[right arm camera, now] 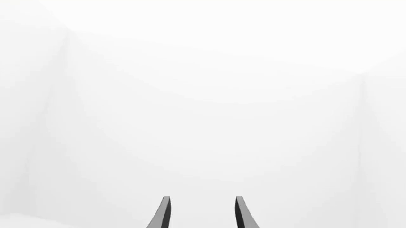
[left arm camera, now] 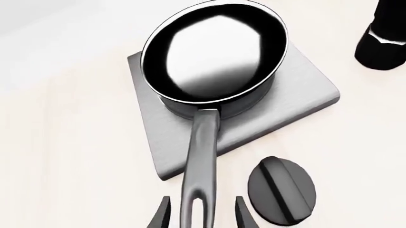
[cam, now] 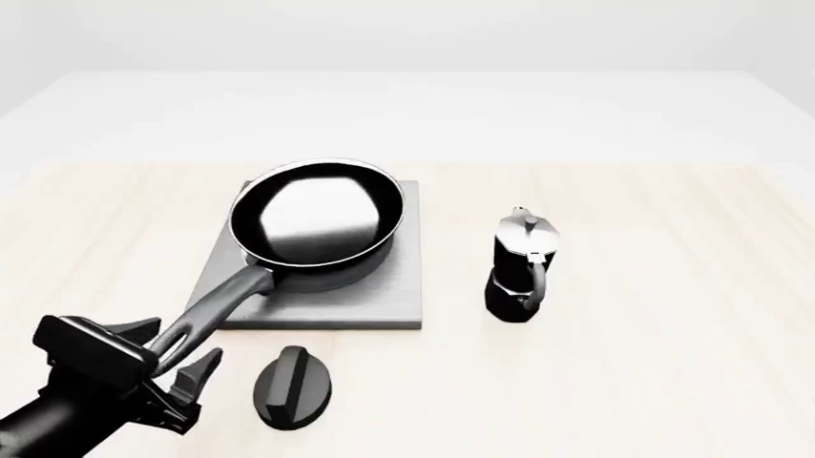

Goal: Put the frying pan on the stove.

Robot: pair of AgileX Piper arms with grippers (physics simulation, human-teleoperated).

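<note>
Pale wood-grain table (cam: pixel 662 382) under a blank white backdrop; frying pan (cam: pixel 319 221) set on stove (cam: pixel 382 305).

The pan bowl was seated on the grey slab toward its 11 o'clock corner, covering the burner, with the handle (cam: pixel 223 303) run out past the slab edge toward 7 o'clock, apparently so that it could be reached from the left arm's side. The left gripper (cam: pixel 178 367) was recorded with fingers spread wide either side of the handle end, no contact shown, so the pan was judged released and the placing done. A black oval knob (cam: pixel 296 386) lay just beside the gripper at 6 o'clock of the slab, the nearest obstacle to a withdrawal. A moka pot (cam: pixel 520 265) stood apart at 3 o'clock. The right gripper (right arm camera: pixel 199 213) was noted open against blank white, holding nothing.
</note>
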